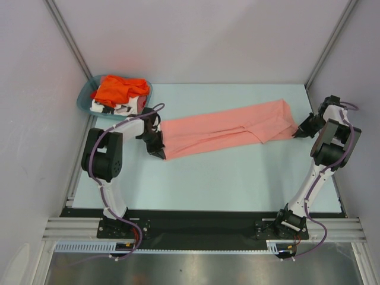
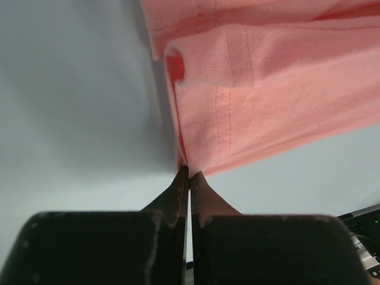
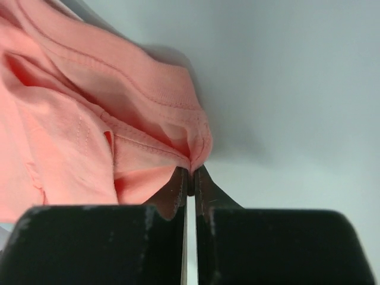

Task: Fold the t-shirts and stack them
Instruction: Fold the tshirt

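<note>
Pale table (image 1: pixel 237 178) | step: folding salmon-pink cloth t-shirt (image 1: pixel 225 130) | left gripper (image 2: pixel 189 172), right gripper (image 3: pixel 191 173) each clamped on an end | next: let go of both ends

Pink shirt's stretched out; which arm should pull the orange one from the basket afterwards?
Left, probably: the left hand is beside the teal basket holding the orange shirt; the right hand is far across.

White black-printed cloth t-shirt (image 1: pixel 114 108) mostly hidden under bright orange cloth t-shirt (image 1: pixel 119 89), salmon-pink cloth t-shirt (image 2: pixel 267 89) cut off in wrist views
</note>
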`<state>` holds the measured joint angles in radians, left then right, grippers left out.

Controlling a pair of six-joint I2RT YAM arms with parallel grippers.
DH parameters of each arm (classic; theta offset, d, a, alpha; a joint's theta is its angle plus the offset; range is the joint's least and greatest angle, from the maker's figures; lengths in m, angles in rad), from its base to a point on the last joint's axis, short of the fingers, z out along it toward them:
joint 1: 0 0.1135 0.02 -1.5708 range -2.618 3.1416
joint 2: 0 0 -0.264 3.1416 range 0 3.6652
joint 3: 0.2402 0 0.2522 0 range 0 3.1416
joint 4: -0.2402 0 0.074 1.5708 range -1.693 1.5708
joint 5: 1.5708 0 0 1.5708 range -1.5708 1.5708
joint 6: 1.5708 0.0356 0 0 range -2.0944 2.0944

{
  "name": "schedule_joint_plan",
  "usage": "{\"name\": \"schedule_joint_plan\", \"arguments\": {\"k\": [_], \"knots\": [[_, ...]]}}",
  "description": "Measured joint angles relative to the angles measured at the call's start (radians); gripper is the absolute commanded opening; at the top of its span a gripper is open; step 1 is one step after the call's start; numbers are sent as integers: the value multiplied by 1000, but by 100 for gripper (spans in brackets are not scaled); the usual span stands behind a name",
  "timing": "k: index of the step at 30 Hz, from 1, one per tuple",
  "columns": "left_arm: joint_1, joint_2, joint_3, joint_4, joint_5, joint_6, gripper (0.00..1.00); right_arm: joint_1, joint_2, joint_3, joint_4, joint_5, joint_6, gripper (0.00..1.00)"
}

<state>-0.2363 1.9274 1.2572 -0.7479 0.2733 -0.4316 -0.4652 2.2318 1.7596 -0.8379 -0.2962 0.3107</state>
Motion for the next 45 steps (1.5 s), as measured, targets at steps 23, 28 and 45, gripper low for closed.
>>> {"name": "schedule_joint_plan", "arguments": {"k": [23,28,45], "knots": [[-33,-69,225,-88,-5,48,19,77,-129,21,2,5,50,9],[-86,25,262,-8,120,38,16,94,-146,-89,95,-61,126,0],[-133,157,336,60,240,37,14,147,-130,-101,155,-98,174,0]]}}
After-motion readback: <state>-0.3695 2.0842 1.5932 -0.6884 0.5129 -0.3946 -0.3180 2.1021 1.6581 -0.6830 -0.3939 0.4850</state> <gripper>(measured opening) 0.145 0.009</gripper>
